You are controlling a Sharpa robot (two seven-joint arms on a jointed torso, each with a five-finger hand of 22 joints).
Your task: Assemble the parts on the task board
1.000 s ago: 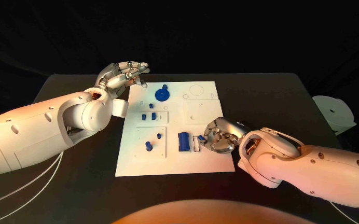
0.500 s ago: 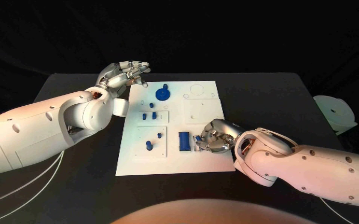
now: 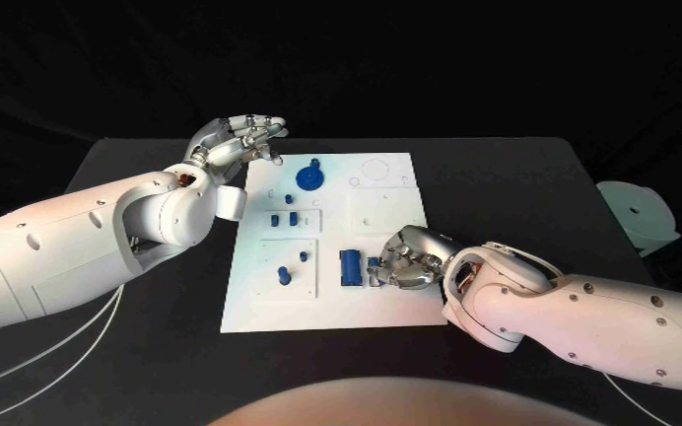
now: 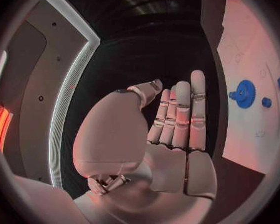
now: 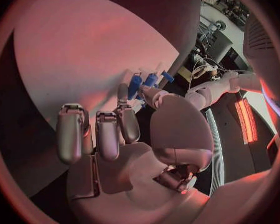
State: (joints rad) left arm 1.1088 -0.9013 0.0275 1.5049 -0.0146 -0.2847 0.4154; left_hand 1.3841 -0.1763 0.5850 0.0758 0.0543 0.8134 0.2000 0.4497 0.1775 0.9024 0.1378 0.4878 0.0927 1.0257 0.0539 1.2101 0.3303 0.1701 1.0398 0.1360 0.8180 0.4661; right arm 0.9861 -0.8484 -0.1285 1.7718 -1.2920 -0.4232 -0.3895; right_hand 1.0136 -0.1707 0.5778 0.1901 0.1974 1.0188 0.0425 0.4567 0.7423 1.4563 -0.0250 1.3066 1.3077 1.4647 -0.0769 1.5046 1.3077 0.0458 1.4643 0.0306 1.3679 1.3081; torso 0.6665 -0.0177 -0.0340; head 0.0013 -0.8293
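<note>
The white task board lies in the middle of the black table. On it are a blue gear, two small blue pegs, further blue pieces and a long blue block. My right hand hovers over the board's near right part. Its thumb and a finger close around a small blue part, which the right wrist view shows as blue part between the fingertips. My left hand hovers raised beside the board's far left corner and holds nothing, its fingers straight and together.
A pale round object sits at the table's right edge. Thin cables hang under my left arm. Bare black table surrounds the board on both sides.
My right hand has shifted a little to the left, over the small blue part beside the long block. The left hand has stayed where it was.
</note>
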